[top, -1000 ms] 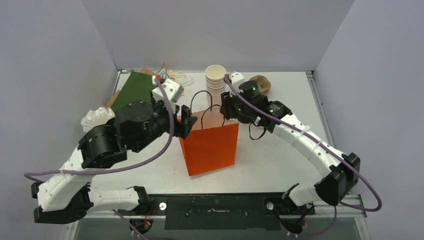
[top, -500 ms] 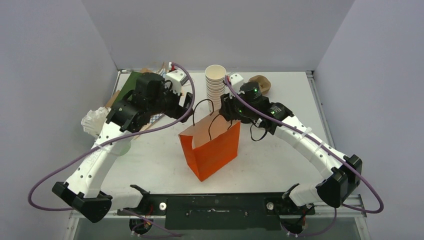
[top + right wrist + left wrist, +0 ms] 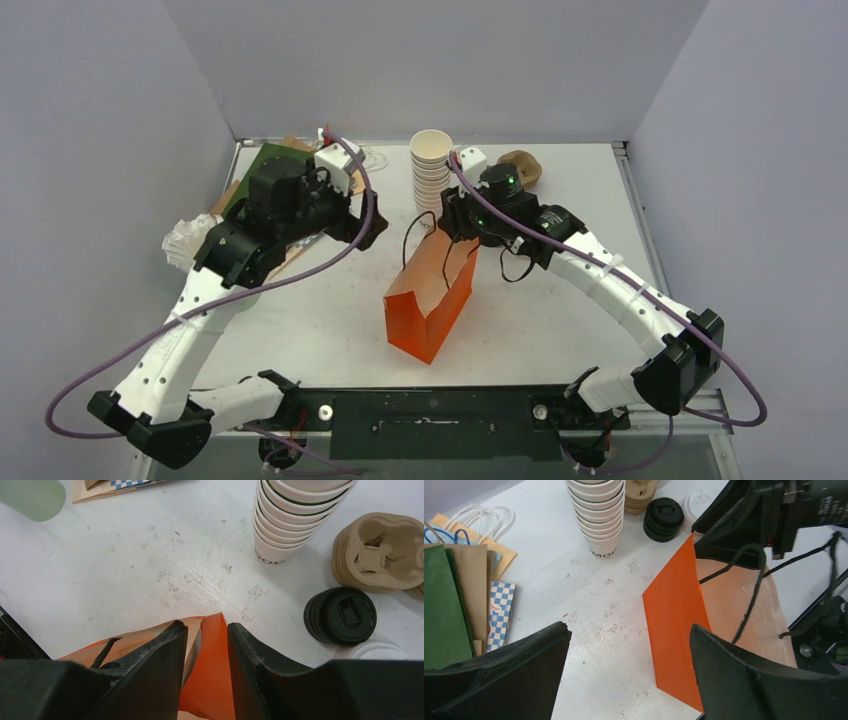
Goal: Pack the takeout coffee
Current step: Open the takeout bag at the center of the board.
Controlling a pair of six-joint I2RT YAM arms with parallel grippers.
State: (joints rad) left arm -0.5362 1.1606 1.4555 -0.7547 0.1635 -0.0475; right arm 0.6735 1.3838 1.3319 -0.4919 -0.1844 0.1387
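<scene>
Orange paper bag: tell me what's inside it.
The orange paper bag shows only its pale inner wall and black cord handles. Its bottom is hidden behind a black finger of the left gripper.

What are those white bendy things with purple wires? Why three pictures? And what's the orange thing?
They are two robot arms bolted to a table. One picture looks down from above; the other two come from a camera on each wrist, so you see black fingers up close. The right gripper pinches the rim of an orange paper bag. The left gripper is open and holds nothing. On the white table are a stack of white paper cups, stacked black plastic lids, brown cardboard cup trays and flat paper bags.
</scene>
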